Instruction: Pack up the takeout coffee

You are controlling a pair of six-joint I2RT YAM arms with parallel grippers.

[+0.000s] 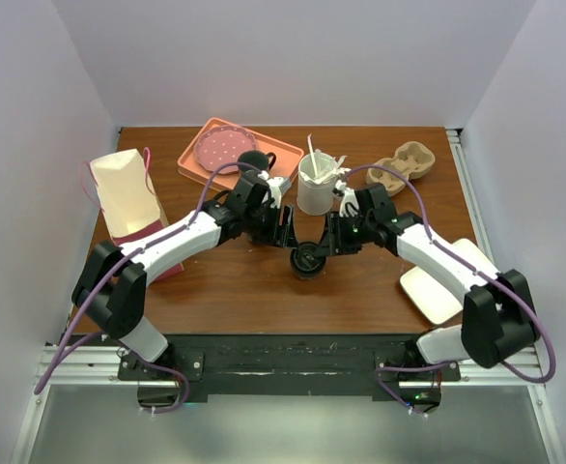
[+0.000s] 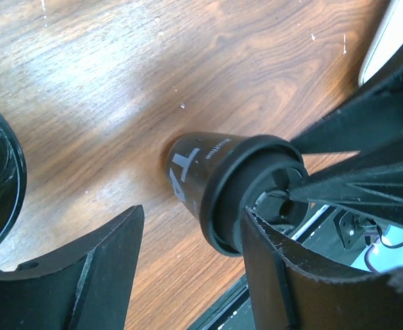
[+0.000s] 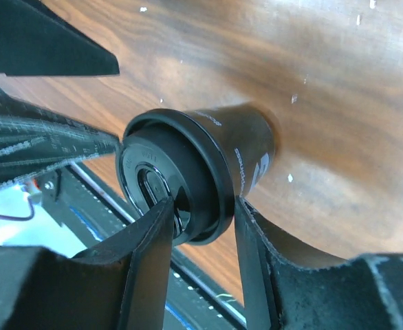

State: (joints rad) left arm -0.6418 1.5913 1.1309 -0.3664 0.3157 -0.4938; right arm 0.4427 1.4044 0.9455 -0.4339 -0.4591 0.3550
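Note:
The takeout coffee (image 1: 309, 261) is a small black paper cup with white lettering and a round black lid, at the table's middle front. It also shows in the left wrist view (image 2: 201, 165) and the right wrist view (image 3: 246, 148). My right gripper (image 3: 203, 220) is shut on its lid (image 3: 188, 172), one finger on the lid's top and the other at the rim; it reaches in from the right (image 1: 326, 244). My left gripper (image 2: 191, 268) is part open at the cup's left edge, its right finger close to the lid.
A cream paper bag (image 1: 127, 198) stands at the left. An orange tray (image 1: 191, 159) holds a pink plate (image 1: 223, 148), with a dark mug (image 1: 254, 161) beside it. A white cup with stirrers (image 1: 316, 184), a cardboard cup carrier (image 1: 404, 164) and a white dish (image 1: 447, 280) are nearby.

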